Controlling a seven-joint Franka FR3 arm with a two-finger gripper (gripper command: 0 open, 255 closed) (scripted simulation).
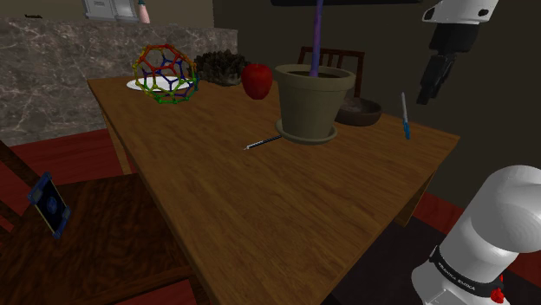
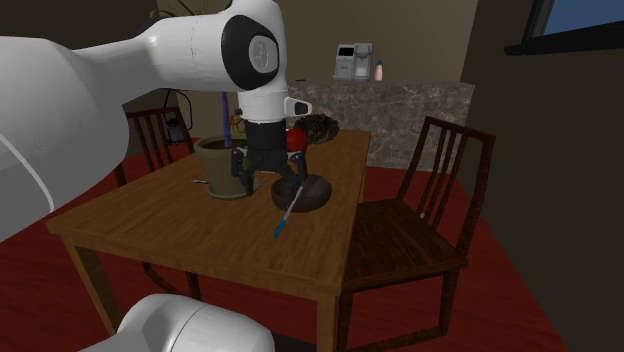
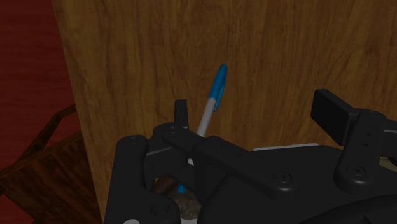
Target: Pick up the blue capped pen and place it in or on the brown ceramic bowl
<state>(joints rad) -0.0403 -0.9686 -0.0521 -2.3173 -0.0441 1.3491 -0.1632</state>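
Observation:
The pen [image 2: 288,208] has a white barrel and a blue cap [image 3: 219,83]. It lies slanted, with its back end in the air, clear of the brown bowl's rim and the cap end down by the table outside the bowl. In the shoulder view the pen [image 1: 404,115] shows just right of the bowl [image 1: 360,111]. My gripper [image 3: 254,105] hovers above the bowl and pen, and it is open. The pen passes close beside one finger [image 3: 181,109], and the other finger stands far off it. In the other views the gripper [image 1: 426,94] [image 2: 262,172] hangs over the bowl's side of the table.
A large plant pot [image 1: 315,100] stands beside the bowl, with a red apple [image 1: 257,80], a dark, bumpy, plant-like clump and a coloured wire ball [image 1: 165,74] behind. A thin dark pen [image 1: 263,141] lies mid-table. A chair [image 2: 420,215] stands at the table's side.

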